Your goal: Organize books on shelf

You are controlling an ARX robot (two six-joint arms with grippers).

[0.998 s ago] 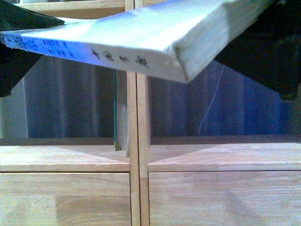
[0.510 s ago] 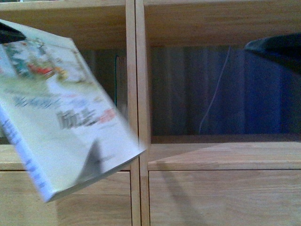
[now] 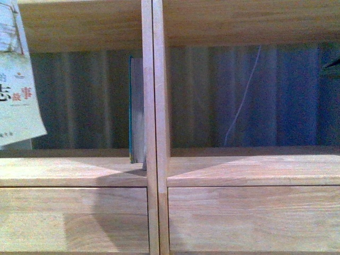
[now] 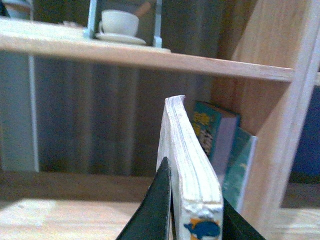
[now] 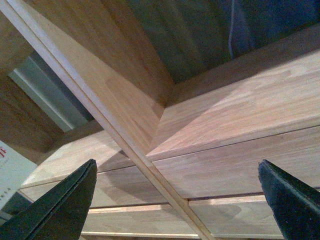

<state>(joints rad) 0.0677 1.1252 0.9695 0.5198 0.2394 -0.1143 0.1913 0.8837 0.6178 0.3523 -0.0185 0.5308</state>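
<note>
While the left gripper (image 4: 195,192) is clamping the white paperback (image 4: 186,150), the right gripper (image 5: 176,165) is hanging spread and empty; the green-spined book (image 3: 136,109) is standing against the divider of the shelf (image 3: 239,172).

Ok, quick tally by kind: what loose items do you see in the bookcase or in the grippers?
Books: 3, the white paperback clamped by the jaws of the left gripper, the green-spined book and another book upright in the shelf.
Cups: 1, a white cup on the board above.
Saucers: 1, the saucer under it.
Total: 5; right gripper holds nothing.
</note>
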